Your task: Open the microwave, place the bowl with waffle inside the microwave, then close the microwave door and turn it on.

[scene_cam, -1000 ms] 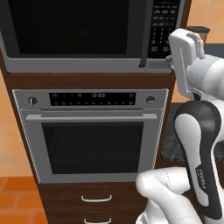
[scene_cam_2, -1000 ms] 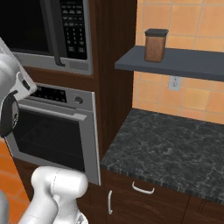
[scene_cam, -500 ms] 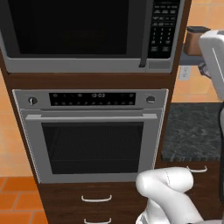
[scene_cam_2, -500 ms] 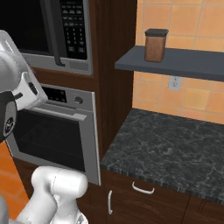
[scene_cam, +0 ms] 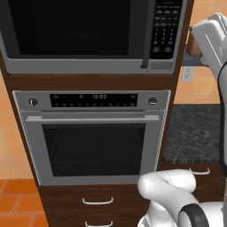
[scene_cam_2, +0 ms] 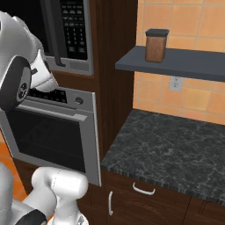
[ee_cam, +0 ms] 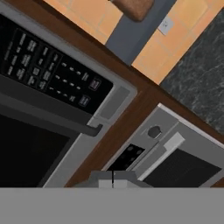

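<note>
Microwave shut, arm drawn up at the right

At upper left of the left base view the microwave door [scene_cam: 73,29] stood closed, its keypad [scene_cam: 166,26] right of it, the oven [scene_cam: 93,135] below. The fingers [ee_cam: 113,179] were pressed together, holding nothing. Opening well likely meant hooking the door's handle [scene_cam: 145,37] squarely, then pulling outward.

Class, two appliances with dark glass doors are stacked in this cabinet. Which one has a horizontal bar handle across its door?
The lower one, the silver oven: a horizontal bar runs across its door. The microwave above has a vertical handle beside its keypad instead.
</note>
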